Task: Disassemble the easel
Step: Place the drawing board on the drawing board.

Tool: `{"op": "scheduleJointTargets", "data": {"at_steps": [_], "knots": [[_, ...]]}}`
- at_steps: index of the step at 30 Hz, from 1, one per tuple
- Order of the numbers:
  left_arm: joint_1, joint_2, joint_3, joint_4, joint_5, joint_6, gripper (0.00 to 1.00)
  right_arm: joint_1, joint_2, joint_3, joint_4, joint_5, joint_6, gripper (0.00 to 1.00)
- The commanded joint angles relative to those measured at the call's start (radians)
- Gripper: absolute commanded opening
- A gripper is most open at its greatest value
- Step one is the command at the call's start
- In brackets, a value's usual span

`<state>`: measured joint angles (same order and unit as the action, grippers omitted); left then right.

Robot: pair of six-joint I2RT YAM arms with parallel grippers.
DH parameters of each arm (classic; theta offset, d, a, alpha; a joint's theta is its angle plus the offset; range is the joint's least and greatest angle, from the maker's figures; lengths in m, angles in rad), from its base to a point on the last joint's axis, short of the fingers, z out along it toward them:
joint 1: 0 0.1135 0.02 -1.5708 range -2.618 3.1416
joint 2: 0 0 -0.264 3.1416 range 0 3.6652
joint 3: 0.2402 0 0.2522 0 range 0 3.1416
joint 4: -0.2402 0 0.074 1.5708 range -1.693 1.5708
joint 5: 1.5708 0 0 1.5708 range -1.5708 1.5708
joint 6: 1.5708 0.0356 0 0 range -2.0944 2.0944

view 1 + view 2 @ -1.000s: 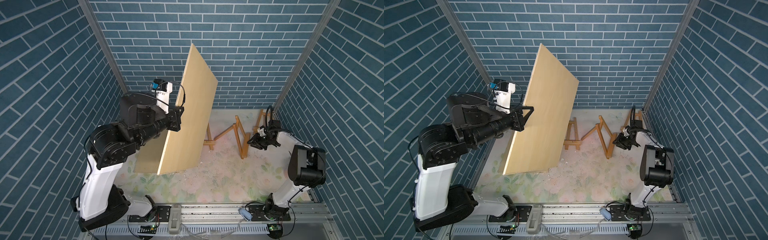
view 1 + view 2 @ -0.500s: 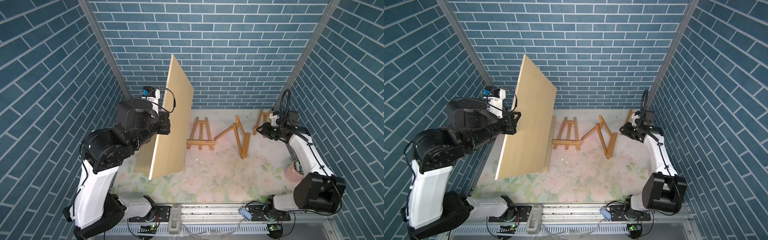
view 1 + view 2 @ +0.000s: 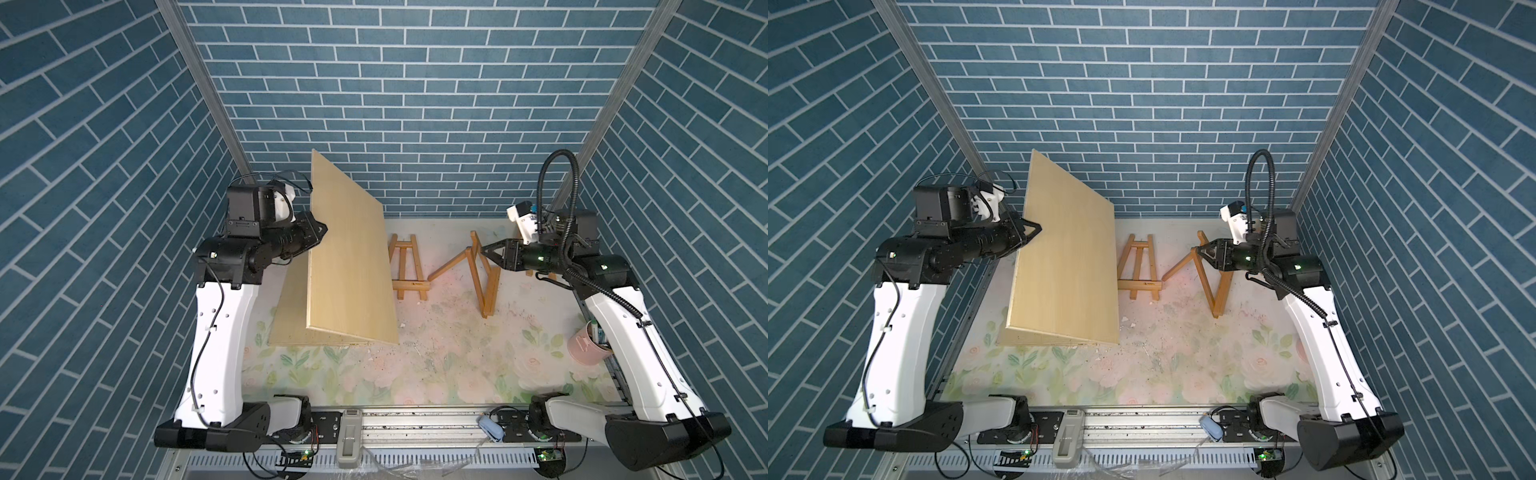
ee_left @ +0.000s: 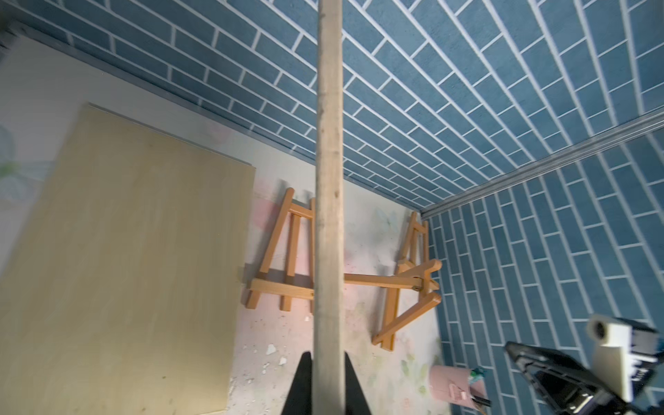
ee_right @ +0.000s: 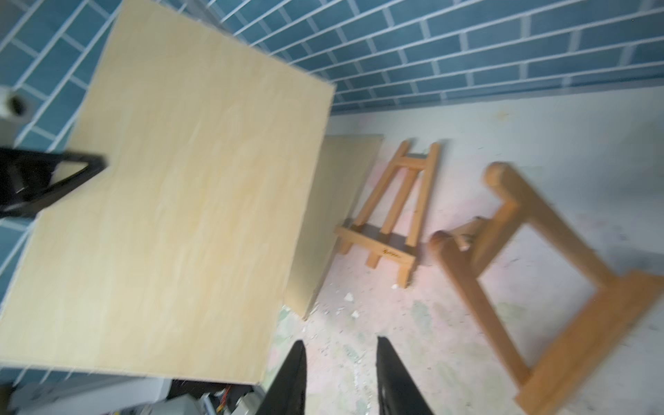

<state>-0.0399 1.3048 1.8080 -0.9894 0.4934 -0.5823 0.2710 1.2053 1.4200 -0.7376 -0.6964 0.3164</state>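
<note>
- My left gripper (image 3: 321, 227) is clamped on the edge of the raised board (image 3: 349, 257), left of the flat easel (image 3: 409, 286).
- My right gripper (image 5: 341, 343) stands parted and empty, right of that easel, beside the tipped easel (image 3: 479, 277).

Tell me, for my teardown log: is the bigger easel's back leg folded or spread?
Spread. In both top views the back leg angles away from the bigger easel's frame, meeting it only near the top.
</note>
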Motion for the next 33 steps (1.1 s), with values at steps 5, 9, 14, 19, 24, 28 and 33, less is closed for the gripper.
{"op": "scheduleJointTargets", "data": {"at_steps": [5, 9, 14, 19, 24, 28, 33], "knots": [[0.2, -0.04, -0.12, 0.497, 0.453, -0.18, 0.0, 0.196, 0.073, -0.062, 0.111, -0.131, 0.148, 0.34], [0.291, -0.042, -0.185, 0.48, 0.505, -0.16, 0.0, 0.299, 0.17, -0.038, 0.128, -0.078, 0.17, 0.34], [0.416, 0.002, -0.197, 0.354, 0.58, -0.019, 0.0, 0.372, 0.257, 0.003, 0.136, -0.027, 0.174, 0.33], [0.461, 0.083, -0.183, 0.338, 0.692, 0.121, 0.0, 0.39, 0.291, 0.017, 0.125, -0.021, 0.166, 0.33], [0.466, 0.198, -0.12, 0.183, 0.69, 0.357, 0.0, 0.392, 0.299, 0.02, 0.084, 0.008, 0.146, 0.32], [0.487, 0.254, -0.123, 0.18, 0.682, 0.424, 0.0, 0.393, 0.298, 0.019, 0.065, 0.033, 0.142, 0.32], [0.511, 0.308, -0.159, 0.227, 0.697, 0.437, 0.0, 0.392, 0.314, 0.034, 0.057, 0.058, 0.145, 0.31]]}}
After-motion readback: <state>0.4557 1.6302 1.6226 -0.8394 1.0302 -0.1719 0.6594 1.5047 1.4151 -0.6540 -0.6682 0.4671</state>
